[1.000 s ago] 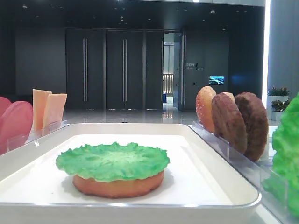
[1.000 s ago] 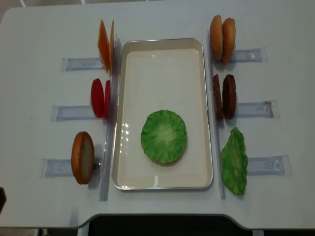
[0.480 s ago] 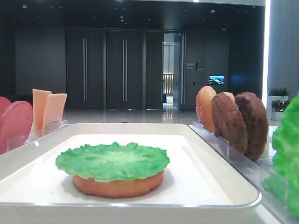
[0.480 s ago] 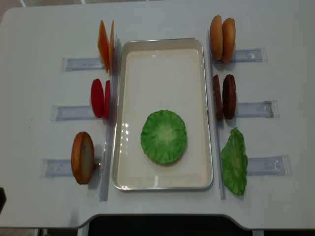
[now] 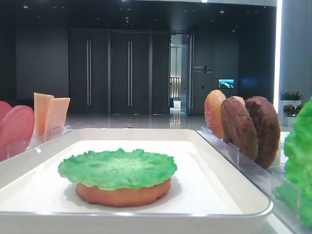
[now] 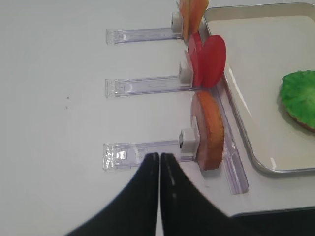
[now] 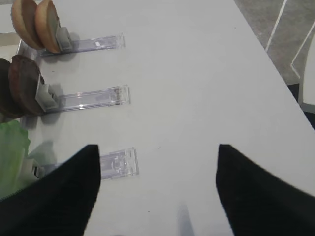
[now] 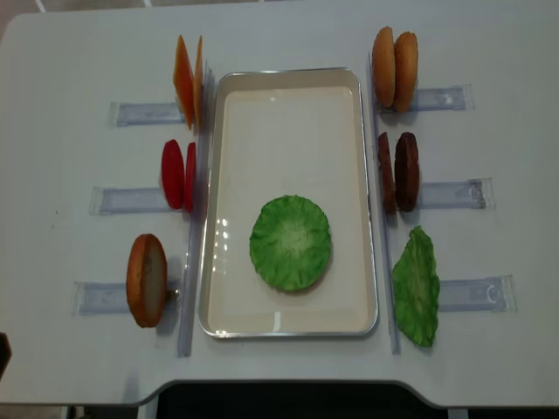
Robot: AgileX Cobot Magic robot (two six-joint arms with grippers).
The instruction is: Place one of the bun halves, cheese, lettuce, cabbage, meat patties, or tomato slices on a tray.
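nothing is shifting since a second ago: the lettuce [image 8: 290, 242] is still lying on a bun half [image 5: 124, 192] inside the tray [image 8: 288, 83], toward its near end. left of the tray, the left gripper [image 6: 159, 162] is staying clenched on nothing, hovering just short of the bun half [image 6: 209, 129] standing in the nearest clear holder [image 6: 147, 151]. right of the tray, the right gripper [image 7: 155, 169] is hanging spread wide and empty beside the meat patties [image 7: 22, 84] and spare lettuce [image 7: 11, 157].

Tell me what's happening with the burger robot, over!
Left gripper shut, empty, by bun half in its rack. Right gripper open, empty. Lettuce on bun in tray. Nothing blocking.
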